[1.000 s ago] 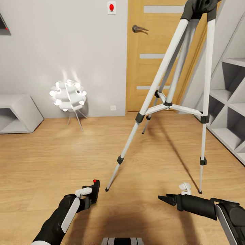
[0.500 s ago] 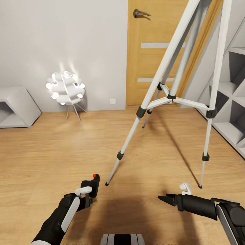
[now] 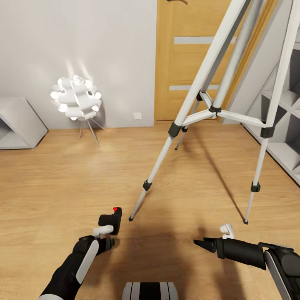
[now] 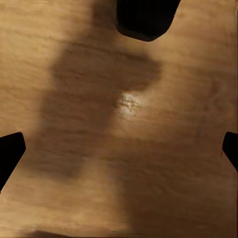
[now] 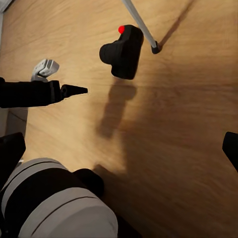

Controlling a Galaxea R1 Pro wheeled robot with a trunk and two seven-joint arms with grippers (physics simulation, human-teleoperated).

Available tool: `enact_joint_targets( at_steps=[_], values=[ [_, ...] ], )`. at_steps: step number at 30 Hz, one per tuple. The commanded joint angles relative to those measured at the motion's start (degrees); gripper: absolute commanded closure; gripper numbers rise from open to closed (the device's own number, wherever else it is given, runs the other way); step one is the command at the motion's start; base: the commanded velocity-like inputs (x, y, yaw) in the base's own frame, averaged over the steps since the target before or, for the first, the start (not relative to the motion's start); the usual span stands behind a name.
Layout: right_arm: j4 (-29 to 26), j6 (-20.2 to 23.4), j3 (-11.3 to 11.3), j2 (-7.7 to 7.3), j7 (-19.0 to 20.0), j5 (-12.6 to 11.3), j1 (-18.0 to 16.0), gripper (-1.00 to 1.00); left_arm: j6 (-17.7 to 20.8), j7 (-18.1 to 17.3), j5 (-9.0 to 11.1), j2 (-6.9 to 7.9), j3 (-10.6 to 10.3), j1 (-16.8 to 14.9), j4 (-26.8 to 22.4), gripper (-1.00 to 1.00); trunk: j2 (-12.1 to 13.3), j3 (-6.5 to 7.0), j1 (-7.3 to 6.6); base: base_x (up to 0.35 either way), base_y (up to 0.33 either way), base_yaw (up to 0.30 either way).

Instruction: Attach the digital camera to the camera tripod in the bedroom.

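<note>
The digital camera [image 3: 112, 220], black with a red button on top, appears to rest on the wood floor beside the nearest foot of the camera tripod [image 3: 175, 130]. My left gripper [image 3: 107, 238] is just short of the camera and open. In the left wrist view its fingertips [image 4: 10, 153] stand wide apart, and the camera [image 4: 144, 17] lies beyond them, not between them. The right wrist view has the camera [image 5: 121, 54], the tripod foot [image 5: 154, 48] and the left gripper [image 5: 74, 90] a little apart from the camera. My right gripper [image 3: 199, 243] is open and empty over bare floor.
A lit white lamp [image 3: 76, 98] on thin legs stands by the grey wall. A wooden door [image 3: 187, 62] is behind the tripod. The grey cube shelf [image 3: 287, 125] lines the right side. A low grey shelf [image 3: 16, 125] sits at the far left.
The head view has shifted. The door, lamp and tripod sit higher in it and the tripod looks larger. The camera keeps its place beside the tripod foot. Both grippers look unchanged.
</note>
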Motion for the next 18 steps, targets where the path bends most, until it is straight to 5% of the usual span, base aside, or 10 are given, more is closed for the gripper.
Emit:
enact_joint_targets(
  at_steps=[1, 10, 18],
  values=[
    [0.00, 0.30, -0.03, 0.00, 0.10, -0.13, -0.04, -1.00, -0.93, 0.48, 0.61, 0.00, -0.19, -0.02, -0.11, -1.00, -0.03, -0.27, 0.01, 0.000, 0.000, 0.000],
    [0.04, 0.34, -0.03, 0.07, 0.09, -0.14, -0.03, -1.00, -7.26, 0.68, 0.58, -0.63, -4.12, -0.02, -2.18, -1.00, -0.15, -2.26, 0.24, 0.000, 0.000, 0.000],
    [0.04, 0.24, -0.03, 0.40, 0.02, -0.13, 0.01, -1.00, -8.16, 0.74, 0.49, -0.87, -6.80, -0.02, -6.53, -1.00, -0.26, -4.04, 0.45, 0.000, 0.000, 0.000]
  ],
)
